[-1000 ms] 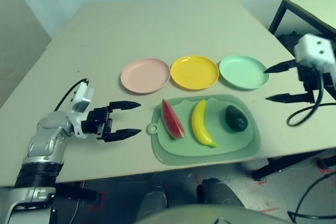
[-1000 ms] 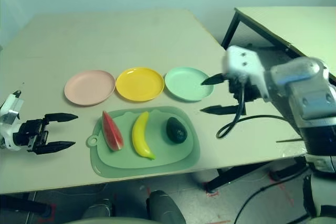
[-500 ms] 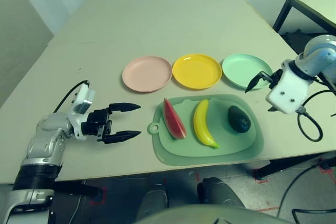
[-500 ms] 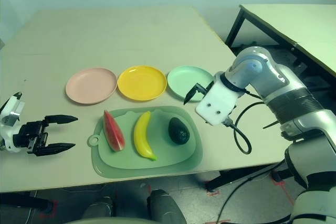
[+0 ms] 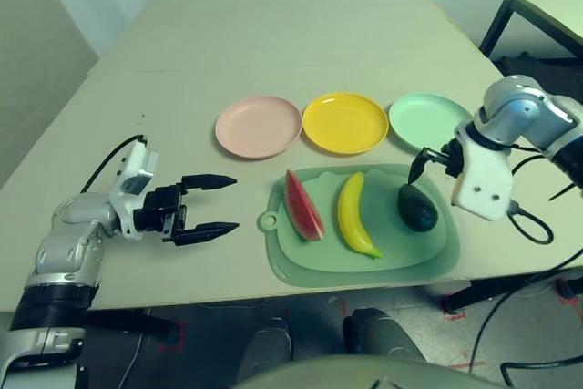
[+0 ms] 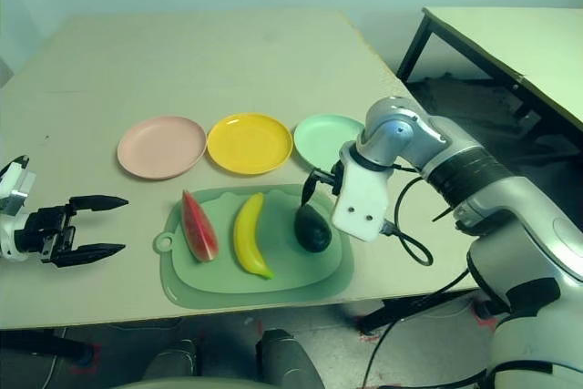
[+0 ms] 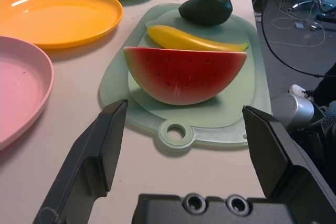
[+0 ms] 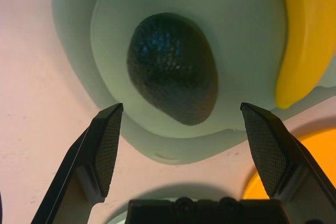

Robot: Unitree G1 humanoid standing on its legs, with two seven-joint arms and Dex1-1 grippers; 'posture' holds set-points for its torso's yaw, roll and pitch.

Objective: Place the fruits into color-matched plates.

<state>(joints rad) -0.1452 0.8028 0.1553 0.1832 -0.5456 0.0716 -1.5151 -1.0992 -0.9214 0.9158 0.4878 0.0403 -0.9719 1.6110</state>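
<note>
Dark green avocado is lying on the mat, directly below the right gripper, whose fingers are spreading wide above it. Left gripper is hovering wide open too, facing the watermelon, with the banana lying beyond.

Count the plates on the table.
3, in a row behind the mat: pink plate on the left, yellow plate in the middle, mint green plate on the right. None seem hidden.

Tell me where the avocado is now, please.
The avocado lies on the right end of the pale-green mat, beside the banana, just in front of the mint green plate.
</note>
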